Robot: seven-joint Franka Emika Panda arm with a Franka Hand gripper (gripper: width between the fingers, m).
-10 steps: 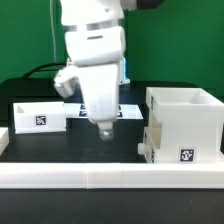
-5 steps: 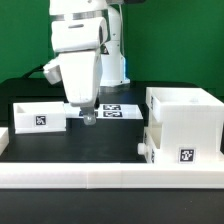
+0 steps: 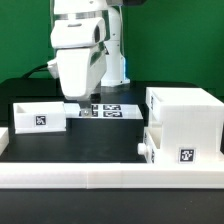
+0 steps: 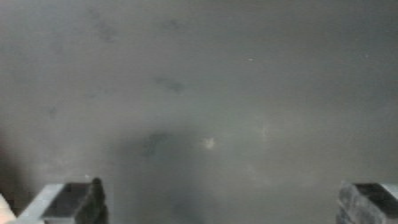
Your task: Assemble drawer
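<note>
Drawer, partly assembled. Housing [image 3: 184, 122] stood on the exterior view's right of the black table [image 3: 100, 142]. One small tray [image 3: 40, 115] lay well apart on the left, not inserted. Gripper [image 3: 82, 103] hung just beside that tray, fingers [image 4: 64, 203] spread wide, holding nothing. Judged: one tray already in the housing, the left one outstanding.

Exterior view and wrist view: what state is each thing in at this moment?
White robot hand: open, fingers wide apart, holding nothing.
Low white plastic tray on the exterior view's left: upright, open side up, not gripped.
Tall white cube-like plastic housing on the exterior view's right: upright, top open, not gripped.
</note>
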